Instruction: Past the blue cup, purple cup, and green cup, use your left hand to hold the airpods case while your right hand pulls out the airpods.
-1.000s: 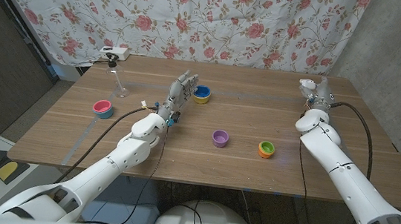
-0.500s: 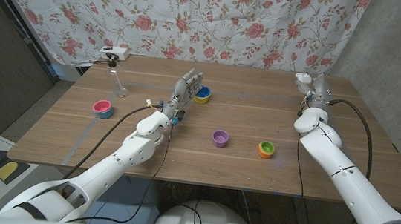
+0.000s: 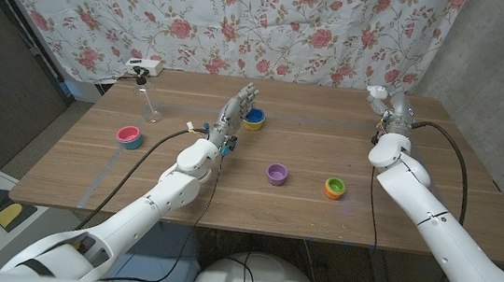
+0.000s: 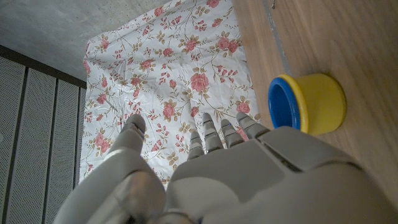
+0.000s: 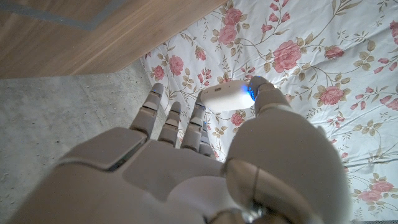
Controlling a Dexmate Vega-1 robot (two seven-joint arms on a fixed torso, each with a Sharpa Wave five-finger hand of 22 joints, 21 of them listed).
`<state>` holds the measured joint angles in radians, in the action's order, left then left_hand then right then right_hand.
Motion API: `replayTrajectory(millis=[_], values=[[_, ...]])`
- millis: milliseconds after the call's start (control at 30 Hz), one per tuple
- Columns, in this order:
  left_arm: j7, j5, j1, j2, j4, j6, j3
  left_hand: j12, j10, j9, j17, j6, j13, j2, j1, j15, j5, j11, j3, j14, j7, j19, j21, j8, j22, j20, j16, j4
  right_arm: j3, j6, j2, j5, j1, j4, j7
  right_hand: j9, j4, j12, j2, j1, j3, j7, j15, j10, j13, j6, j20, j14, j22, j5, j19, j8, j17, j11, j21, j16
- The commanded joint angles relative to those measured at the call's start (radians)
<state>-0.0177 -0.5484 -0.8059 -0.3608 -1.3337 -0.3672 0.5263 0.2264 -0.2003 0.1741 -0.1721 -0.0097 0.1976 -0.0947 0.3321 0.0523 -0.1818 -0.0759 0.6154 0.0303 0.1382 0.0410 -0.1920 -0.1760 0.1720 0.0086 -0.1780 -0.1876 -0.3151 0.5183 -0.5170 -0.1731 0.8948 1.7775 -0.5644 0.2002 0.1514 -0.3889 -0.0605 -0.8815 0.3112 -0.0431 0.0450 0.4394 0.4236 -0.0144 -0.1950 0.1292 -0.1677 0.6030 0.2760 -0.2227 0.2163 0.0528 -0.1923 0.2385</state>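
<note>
My left hand (image 3: 239, 108) hovers over the table with its fingers apart and nothing in them, just left of the blue cup (image 3: 253, 118), which is yellow outside. The left wrist view shows that cup (image 4: 305, 102) beyond my left hand (image 4: 205, 174). The purple cup (image 3: 276, 174) and the green cup (image 3: 334, 187), orange outside, stand nearer the front edge. My right hand (image 3: 393, 107) is raised at the far right of the table. It pinches the white airpods case (image 5: 227, 96) between thumb and fingers; the case (image 3: 375, 93) looks closed.
A pink cup (image 3: 128, 135) stands at the left. A clear glass stand (image 3: 151, 104) and a small white device (image 3: 144, 66) sit at the far left corner. A floral curtain (image 3: 273, 26) hangs behind the table (image 3: 300, 217).
My left hand has reached farther across the table, coming up beside the blue cup. My right hand has moved slightly farther away with the white case.
</note>
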Motion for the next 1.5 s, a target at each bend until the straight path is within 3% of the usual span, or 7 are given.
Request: replayTrajectory(millis=[33, 333, 600, 767, 833, 1200, 1500], values=[[-0.046, 0.059, -0.010, 0.016, -0.032, 0.000, 0.003, 0.008, -0.009, 0.005, -0.001, -0.023, 0.005, 0.001, 0.026, 0.009, -0.003, -0.007, 0.012, 0.002, -0.001, 0.000, 0.001, 0.000, 0.000, -0.009, -0.005, -0.001, 0.012, -0.004, 0.009, 0.023, 0.018, 0.046, 0.003, 0.001, 0.002, -0.008, -0.002, 0.001, 0.009, -0.002, 0.002, 0.032, 0.003, -0.008, -0.008, 0.007, -0.003, 0.007, -0.002, 0.003, 0.003, 0.029, 0.004, -0.005], [-0.068, 0.076, -0.016, 0.064, -0.014, -0.030, 0.007, 0.016, -0.040, 0.006, -0.001, -0.126, 0.006, 0.015, 0.092, 0.011, -0.001, -0.017, 0.015, 0.010, 0.006, 0.002, 0.001, 0.005, 0.000, -0.012, -0.007, 0.002, 0.033, -0.011, 0.032, 0.070, 0.031, 0.075, 0.014, 0.000, 0.008, -0.009, -0.003, -0.008, 0.018, 0.000, 0.000, 0.032, 0.005, -0.010, -0.008, 0.007, -0.003, 0.014, -0.004, 0.005, 0.002, 0.029, 0.004, -0.007], [-0.155, 0.152, -0.020, 0.096, -0.015, -0.055, 0.005, 0.013, -0.041, 0.006, -0.001, -0.208, 0.008, 0.029, 0.120, 0.018, 0.001, -0.016, 0.008, 0.009, 0.008, 0.005, 0.000, 0.010, 0.001, -0.016, -0.006, 0.005, 0.044, -0.014, 0.049, 0.102, 0.040, 0.101, 0.018, 0.000, 0.007, -0.010, 0.002, -0.005, 0.019, -0.001, -0.001, 0.036, 0.007, -0.012, -0.011, 0.007, -0.003, 0.018, -0.005, 0.006, 0.002, 0.031, 0.004, -0.009], [-0.094, 0.110, 0.005, 0.138, 0.046, -0.099, 0.010, 0.006, -0.028, 0.007, -0.002, -0.269, 0.009, 0.035, 0.146, 0.020, 0.000, -0.020, 0.004, 0.009, 0.000, 0.005, 0.000, 0.008, 0.001, -0.020, -0.005, 0.006, 0.050, -0.028, 0.064, 0.139, 0.035, 0.102, 0.037, 0.000, 0.005, -0.011, 0.003, -0.003, 0.020, 0.000, -0.004, 0.038, 0.008, -0.015, -0.012, 0.009, -0.003, 0.020, -0.006, 0.006, 0.003, 0.030, 0.004, -0.008], [-0.132, 0.149, 0.007, 0.140, 0.036, -0.088, 0.015, 0.004, -0.025, 0.007, -0.002, -0.283, 0.009, 0.038, 0.152, 0.020, 0.000, -0.022, 0.002, 0.007, -0.005, 0.004, 0.001, 0.007, 0.001, -0.021, -0.005, 0.007, 0.051, -0.030, 0.071, 0.149, 0.034, 0.103, 0.040, 0.000, 0.005, -0.011, 0.003, -0.002, 0.021, -0.001, -0.004, 0.038, 0.008, -0.015, -0.013, 0.009, -0.003, 0.021, -0.006, 0.006, 0.003, 0.031, 0.004, -0.008], [-0.140, 0.164, 0.035, 0.188, 0.085, -0.095, 0.031, 0.010, -0.037, 0.007, -0.002, -0.305, 0.013, 0.035, 0.188, 0.021, -0.004, -0.031, 0.005, 0.020, -0.018, 0.001, 0.001, -0.005, 0.001, -0.017, -0.010, 0.005, 0.065, -0.059, 0.092, 0.199, 0.032, 0.111, 0.050, 0.000, 0.003, -0.012, 0.005, 0.001, 0.023, 0.004, -0.005, 0.039, 0.009, -0.019, -0.014, 0.009, -0.003, 0.025, -0.008, 0.006, 0.003, 0.033, 0.004, -0.009], [-0.214, 0.290, 0.069, 0.193, 0.095, -0.080, 0.059, 0.011, -0.032, 0.008, -0.004, -0.329, 0.020, 0.025, 0.228, 0.021, -0.010, -0.038, 0.012, 0.022, -0.032, -0.002, 0.002, -0.007, 0.001, -0.010, -0.010, 0.003, 0.059, -0.060, 0.106, 0.220, 0.029, 0.119, 0.052, 0.000, 0.002, -0.012, 0.006, 0.004, 0.026, 0.004, -0.005, 0.038, 0.011, -0.017, -0.015, 0.010, -0.003, 0.029, -0.011, 0.009, 0.004, 0.033, 0.005, -0.009]])
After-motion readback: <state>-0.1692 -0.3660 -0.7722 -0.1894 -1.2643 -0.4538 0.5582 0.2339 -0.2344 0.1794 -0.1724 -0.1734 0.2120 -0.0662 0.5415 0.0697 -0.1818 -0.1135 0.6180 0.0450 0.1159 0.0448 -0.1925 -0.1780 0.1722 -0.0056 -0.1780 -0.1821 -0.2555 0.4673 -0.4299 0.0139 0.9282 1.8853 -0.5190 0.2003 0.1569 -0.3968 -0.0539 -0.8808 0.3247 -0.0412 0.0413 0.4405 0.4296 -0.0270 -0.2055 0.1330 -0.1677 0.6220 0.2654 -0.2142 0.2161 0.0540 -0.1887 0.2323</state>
